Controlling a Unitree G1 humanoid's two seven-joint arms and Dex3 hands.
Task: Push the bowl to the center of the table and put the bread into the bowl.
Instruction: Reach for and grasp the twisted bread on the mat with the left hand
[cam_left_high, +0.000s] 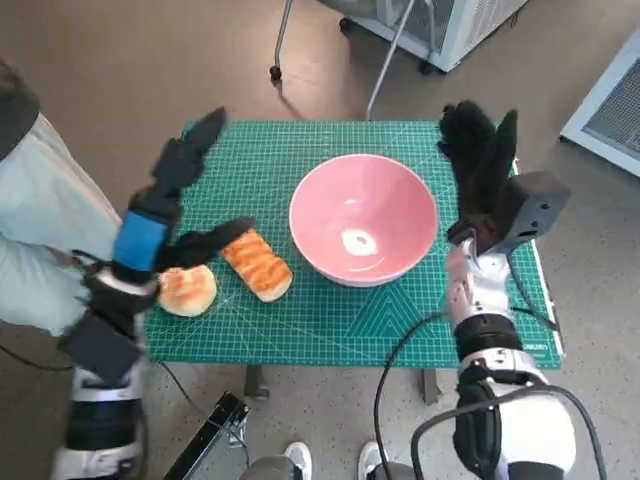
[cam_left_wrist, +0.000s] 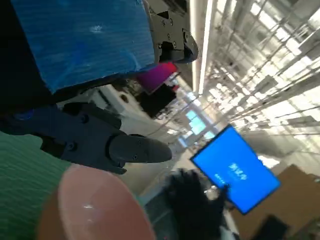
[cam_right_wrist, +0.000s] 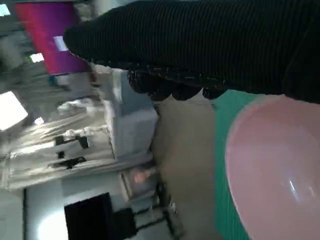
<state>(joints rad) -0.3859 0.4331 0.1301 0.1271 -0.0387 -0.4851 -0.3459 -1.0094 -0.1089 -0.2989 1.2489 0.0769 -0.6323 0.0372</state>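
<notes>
My open, empty left hand (cam_left_high: 170, 215) and right hand (cam_left_high: 482, 170) flank the round pink plastic bowl (cam_left_high: 364, 219); the golden striped bread roll (cam_left_high: 256, 264) lies alongside.

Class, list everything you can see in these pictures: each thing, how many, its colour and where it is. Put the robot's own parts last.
bowl: one, pink, empty, near the mat's middle
long bread: one, golden striped, left of the bowl
round bread: one, golden, near the mat's left front
cutting mat: one, green, covering the table
person: one, pale clothing, at the left edge
left hand: black with blue tape, fingers spread above the breads
right hand: black glove, open, beside the bowl's right rim
</notes>
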